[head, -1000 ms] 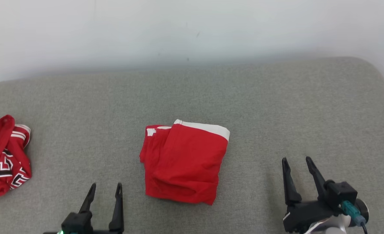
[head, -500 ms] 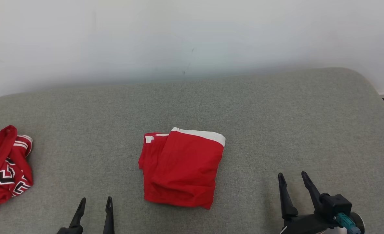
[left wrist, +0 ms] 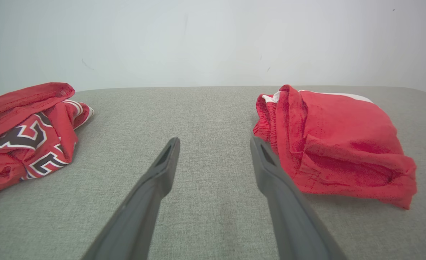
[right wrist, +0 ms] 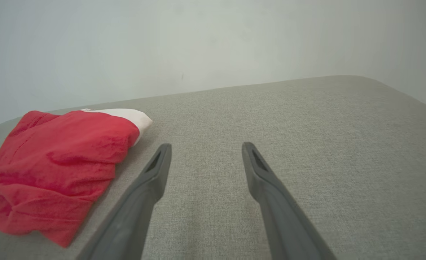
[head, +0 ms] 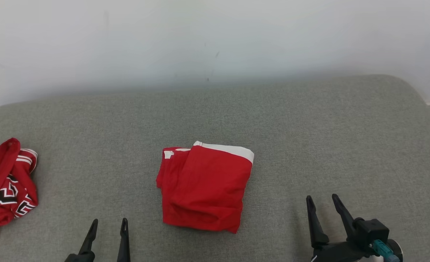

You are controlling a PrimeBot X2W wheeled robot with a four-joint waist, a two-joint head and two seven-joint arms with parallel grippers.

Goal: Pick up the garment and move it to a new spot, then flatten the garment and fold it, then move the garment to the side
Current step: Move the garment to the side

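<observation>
Either side of the folded garment (head: 205,189), my left gripper (head: 109,220) and right gripper (head: 321,197) sit fingers apart, empty, drawn back slightly from a second ago. Bare cushion (head: 309,127) stretches right of it; a crumpled jersey (head: 3,182) lies well left.

Plain room, grey padded surface (head: 309,127), white wall (head: 215,36)
</observation>
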